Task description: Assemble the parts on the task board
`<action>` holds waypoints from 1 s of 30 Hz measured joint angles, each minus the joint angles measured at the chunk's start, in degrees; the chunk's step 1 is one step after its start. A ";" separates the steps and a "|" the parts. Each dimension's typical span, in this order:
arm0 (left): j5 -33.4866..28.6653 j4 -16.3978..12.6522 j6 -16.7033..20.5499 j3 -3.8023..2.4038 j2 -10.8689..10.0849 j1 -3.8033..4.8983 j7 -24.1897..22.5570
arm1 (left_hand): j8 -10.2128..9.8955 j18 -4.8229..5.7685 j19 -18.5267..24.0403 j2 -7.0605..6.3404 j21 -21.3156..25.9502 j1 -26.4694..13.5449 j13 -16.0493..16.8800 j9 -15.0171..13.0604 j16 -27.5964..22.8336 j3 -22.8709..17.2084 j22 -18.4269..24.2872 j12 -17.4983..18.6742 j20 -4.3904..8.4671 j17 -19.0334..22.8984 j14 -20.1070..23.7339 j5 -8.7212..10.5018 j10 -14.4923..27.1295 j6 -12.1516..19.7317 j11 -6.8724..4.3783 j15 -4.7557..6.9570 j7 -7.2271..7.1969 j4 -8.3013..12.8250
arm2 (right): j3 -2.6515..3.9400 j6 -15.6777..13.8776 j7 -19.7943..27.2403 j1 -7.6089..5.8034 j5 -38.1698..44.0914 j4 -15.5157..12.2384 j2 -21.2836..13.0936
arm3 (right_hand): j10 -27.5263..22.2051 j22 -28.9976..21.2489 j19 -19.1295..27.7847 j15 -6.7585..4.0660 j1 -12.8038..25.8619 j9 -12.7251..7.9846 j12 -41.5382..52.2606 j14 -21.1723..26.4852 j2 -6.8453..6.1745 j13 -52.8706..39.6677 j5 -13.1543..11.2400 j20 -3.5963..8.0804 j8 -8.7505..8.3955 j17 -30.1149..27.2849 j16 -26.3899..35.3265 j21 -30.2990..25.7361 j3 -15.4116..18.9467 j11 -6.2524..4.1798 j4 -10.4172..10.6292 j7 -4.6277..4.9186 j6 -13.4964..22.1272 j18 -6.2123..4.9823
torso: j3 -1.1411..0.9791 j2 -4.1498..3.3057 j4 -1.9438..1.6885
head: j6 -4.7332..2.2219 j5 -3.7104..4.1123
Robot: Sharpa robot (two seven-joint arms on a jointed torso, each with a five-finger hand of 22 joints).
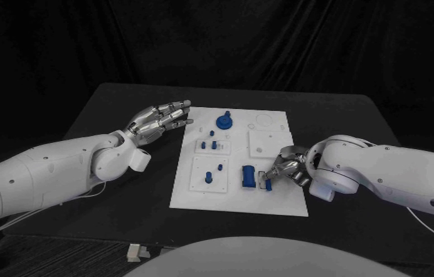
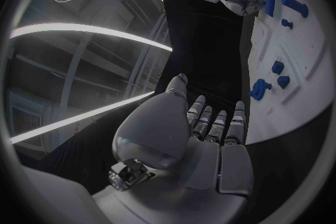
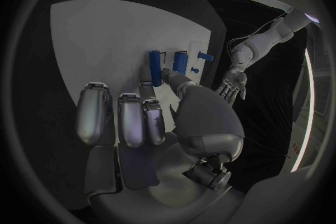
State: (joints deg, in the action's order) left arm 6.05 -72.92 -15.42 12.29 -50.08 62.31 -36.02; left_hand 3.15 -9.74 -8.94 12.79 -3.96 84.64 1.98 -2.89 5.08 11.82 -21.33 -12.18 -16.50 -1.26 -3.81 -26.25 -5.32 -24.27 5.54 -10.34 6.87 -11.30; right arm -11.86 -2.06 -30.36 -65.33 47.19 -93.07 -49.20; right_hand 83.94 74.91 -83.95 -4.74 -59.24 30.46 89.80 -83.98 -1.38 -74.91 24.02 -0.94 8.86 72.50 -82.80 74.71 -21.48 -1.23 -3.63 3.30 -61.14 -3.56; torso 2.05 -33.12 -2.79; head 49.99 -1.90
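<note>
two silver hands are working over the white rectangular task board point(image 1: 237, 198): the right hand point(image 1: 288, 169) is pinching a small blue part point(image 1: 266, 182) beside the blue cylinder point(image 1: 247, 177) lying on its side, while the left hand point(image 1: 163, 119) is hovering released, farther off.

The head camera looked down from above at the flat white rectangular task board point(image 1: 237, 192); each wrist camera sat close behind its own palm, sharing that board.

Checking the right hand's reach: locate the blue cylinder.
Head view: the blue cylinder sits at the task board's near right part, just left of the right hand.
</note>
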 measured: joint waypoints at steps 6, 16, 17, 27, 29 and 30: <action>0.00 0.06 -0.13 0.00 0.07 -0.05 0.04 | 0.00 -0.01 0.00 0.00 0.00 0.00 0.00 0.00 0.00 -0.16 0.00 0.00 0.00 0.00 0.00 0.00 0.00 0.00 0.00 0.00 0.00 0.16 | -0.01 -0.03 -0.09 0.05 0.00 0.11 0.08 | 0.00 0.00 0.00 0.00 0.59 -0.22 0.00 0.00 0.60 0.00 -1.23 0.00 0.00 0.00 0.00 0.00 1.16 0.00 1.16 -0.16 0.02 0.00 | 0.00 0.02 -0.02 | 0.00 -0.07; 0.00 0.23 -0.29 0.00 0.12 -0.13 0.14 | 0.00 0.00 0.00 0.00 0.00 0.00 -0.01 0.00 0.00 -0.16 -0.01 0.00 0.00 0.00 0.00 0.00 0.00 -0.21 0.00 0.00 0.21 0.16 | -0.06 -0.60 0.09 0.13 -0.01 -0.05 0.04 | -0.02 0.00 0.00 -0.44 0.60 0.01 0.00 0.00 0.62 0.00 -2.39 0.00 1.14 0.02 0.00 0.00 2.04 -0.45 1.73 -1.06 -0.87 0.00 | 0.02 0.02 -0.03 | 0.00 -0.15; 0.00 0.24 -0.31 0.00 0.12 -0.14 0.15 | 0.00 0.00 0.00 0.00 0.00 0.00 -0.01 0.00 0.00 -0.16 -0.01 0.00 0.00 0.00 0.00 0.00 0.00 -0.21 0.00 0.00 0.21 0.16 | -0.06 -0.67 0.10 0.13 -0.01 -0.07 0.03 | -0.02 0.00 0.00 -0.44 0.60 0.09 0.00 0.00 0.62 0.00 -2.39 0.00 1.20 0.02 0.00 0.00 2.05 -0.45 1.71 -1.08 -0.89 0.00 | 0.02 0.02 -0.03 | 0.00 -0.15; 0.00 0.34 -0.38 0.00 0.15 -0.17 0.28 | 0.00 0.00 0.00 0.00 0.00 0.00 -0.01 0.00 0.00 -0.16 -0.01 0.00 0.00 0.00 0.00 0.00 0.00 -0.21 0.00 0.00 0.21 0.16 | -0.05 -1.34 0.38 0.17 -0.09 -0.42 -0.02 | 0.17 0.04 -0.15 -1.01 0.50 1.54 0.00 -0.05 0.51 0.00 -2.60 0.15 3.33 0.00 0.00 0.00 2.99 -1.07 1.56 -1.48 -1.72 0.00 | 0.01 0.02 -0.02 | 0.00 -0.08; 0.00 0.36 -0.40 0.00 0.18 -0.17 0.32 | 0.00 0.00 0.00 0.00 0.00 0.00 -0.02 0.00 0.00 -0.16 -0.01 0.00 0.00 0.00 0.00 0.00 0.00 -0.21 -0.01 0.00 0.21 0.16 | -0.06 -1.50 0.43 0.17 -0.10 -0.61 -0.14 | 0.16 0.04 -0.02 -1.01 0.36 1.88 0.00 -0.05 0.37 0.00 -2.60 0.40 3.67 -0.05 0.00 0.00 2.99 -1.08 1.56 -1.60 -1.84 0.00 | 0.01 0.03 -0.02 | 0.00 -0.10; 0.00 0.37 -0.40 0.00 0.19 -0.17 0.33 | 0.00 0.00 0.00 0.00 0.00 0.00 -0.02 0.00 0.00 -0.16 -0.01 0.00 0.00 0.00 0.00 0.00 0.00 -0.21 0.00 0.00 0.21 0.16 | -0.06 -1.58 0.44 0.17 -0.11 -0.69 -0.20 | 0.06 0.04 0.00 -1.01 0.20 2.11 0.00 -0.05 0.22 0.00 -2.60 0.42 4.00 -0.04 0.00 0.00 3.11 -1.18 1.44 -1.68 -1.92 0.00 | 0.01 0.03 -0.02 | 0.00 -0.11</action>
State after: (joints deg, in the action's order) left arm 6.05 -72.56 -15.82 12.29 -49.89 62.14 -35.69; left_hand 3.15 -9.75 -8.94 12.79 -3.95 84.65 1.96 -2.89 5.08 11.67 -21.35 -12.18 -16.50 -1.26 -3.81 -26.25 -5.32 -24.48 5.53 -10.34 7.07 -11.14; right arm -11.92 -3.64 -29.92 -65.16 47.09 -93.76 -49.41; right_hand 83.99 74.94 -83.95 -5.75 -59.04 32.56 89.80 -84.03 -1.16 -74.90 21.42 -0.51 12.86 72.45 -82.79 74.70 -18.37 -2.42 -2.18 1.62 -63.06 -3.55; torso 2.05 -33.09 -2.81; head 49.99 -2.01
